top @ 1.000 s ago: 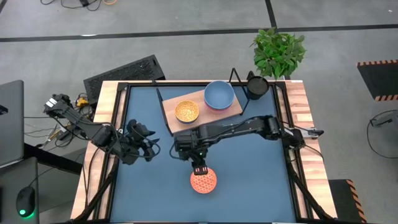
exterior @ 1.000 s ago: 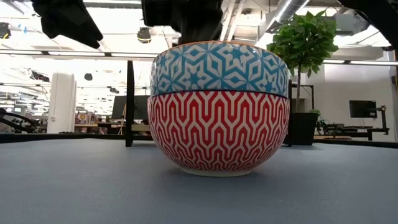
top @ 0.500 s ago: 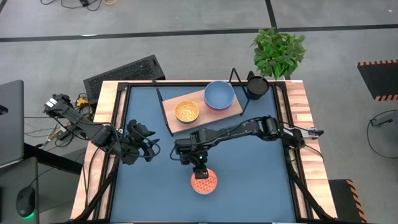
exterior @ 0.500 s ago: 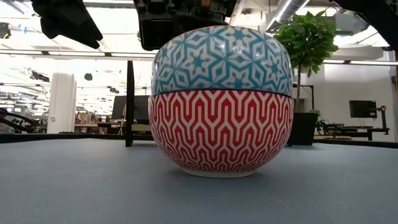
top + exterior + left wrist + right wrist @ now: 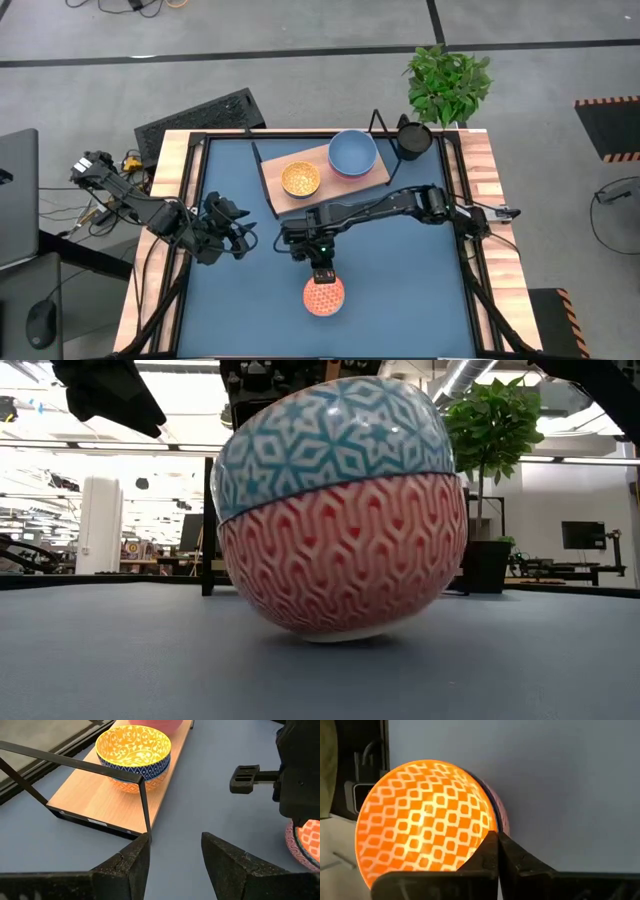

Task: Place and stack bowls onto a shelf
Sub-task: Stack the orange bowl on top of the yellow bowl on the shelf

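Two nested bowls (image 5: 322,296) sit tilted on the blue mat (image 5: 400,290) near the table's front. The inner one is orange inside and blue-starred outside, the outer one (image 5: 340,565) has red zigzags. My right gripper (image 5: 319,272) is shut on their rim. A yellow-lined bowl (image 5: 300,179) nested in an orange-patterned one (image 5: 133,757) and a grey-blue bowl (image 5: 352,152) stand on the light-wood shelf (image 5: 375,177). My left gripper (image 5: 246,240) waits open at the mat's left, touching nothing. My right gripper pinches the stack's rim (image 5: 491,822) on its far side, one finger over the orange inside and one on the outer wall. The fingers come from above, pointing down. The stack is tilted, its rounded base (image 5: 340,632) on the mat.
A small black pot (image 5: 413,138) and a potted plant (image 5: 447,82) stand at the far right, behind the shelf. The shelf's black wire frame (image 5: 142,807) rises at its left end. Bare mat lies between shelf and stack.
My right gripper has come down onto the stack's far rim and shut on it. The nested bowls, upright a second ago, have tipped to one side and shifted slightly toward the table's near edge.
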You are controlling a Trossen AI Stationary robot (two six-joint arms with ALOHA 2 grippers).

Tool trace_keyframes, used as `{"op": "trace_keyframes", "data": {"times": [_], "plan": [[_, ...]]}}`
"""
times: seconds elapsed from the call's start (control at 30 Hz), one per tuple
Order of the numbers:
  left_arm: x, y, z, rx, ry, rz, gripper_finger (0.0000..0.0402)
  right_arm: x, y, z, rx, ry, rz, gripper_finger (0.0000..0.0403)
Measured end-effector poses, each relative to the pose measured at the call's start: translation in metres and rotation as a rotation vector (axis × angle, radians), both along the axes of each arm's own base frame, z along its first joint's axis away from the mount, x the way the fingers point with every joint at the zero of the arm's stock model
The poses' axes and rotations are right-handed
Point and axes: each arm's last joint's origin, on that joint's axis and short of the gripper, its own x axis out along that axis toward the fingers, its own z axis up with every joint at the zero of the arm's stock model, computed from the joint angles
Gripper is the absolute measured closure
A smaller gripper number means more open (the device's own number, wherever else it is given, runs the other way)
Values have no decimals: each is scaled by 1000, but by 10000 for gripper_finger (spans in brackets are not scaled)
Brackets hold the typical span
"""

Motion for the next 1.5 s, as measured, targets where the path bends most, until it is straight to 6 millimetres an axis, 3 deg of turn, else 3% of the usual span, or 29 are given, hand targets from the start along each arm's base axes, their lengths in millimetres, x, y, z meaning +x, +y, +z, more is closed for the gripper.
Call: {"op": "trace_keyframes", "data": {"times": [0.23, 0.5, 0.73, 0.87, 0.93, 1.1, 1.27, 1.37, 1.5], "plan": [[0, 0, 0, 2, -1, 2, 239, -1, -3, -1, -76, 11, -32, 385], [0, 0, 0, 9, 4, -3, 239, -3, -21, 3, -179, 22, -84, 386], [0, 0, 0, 23, 3, 0, 239, -21, -43, 48, -313, -14, -180, 378], [0, 1, 0, 29, 3, 1, 239, -39, -26, 82, -290, -47, -221, 339], [0, 1, 0, 36, 0, 4, 239, -44, -10, 88, -318, -60, -231, 316], [0, 1, 0, 43, -2, 8, 239, -50, 24, 74, -434, 0, -281, 246], [0, 1, 0, 54, 4, -2, 239, -49, 34, 48, -510, 124, -354, 186], [0, 1, 0, 57, 7, -6, 239, -44, 36, 31, -494, 183, -389, 172], [-1, 1, 0, 61, 14, -12, 239, -41, 42, 31, -452, 163, -413, 170]]}}
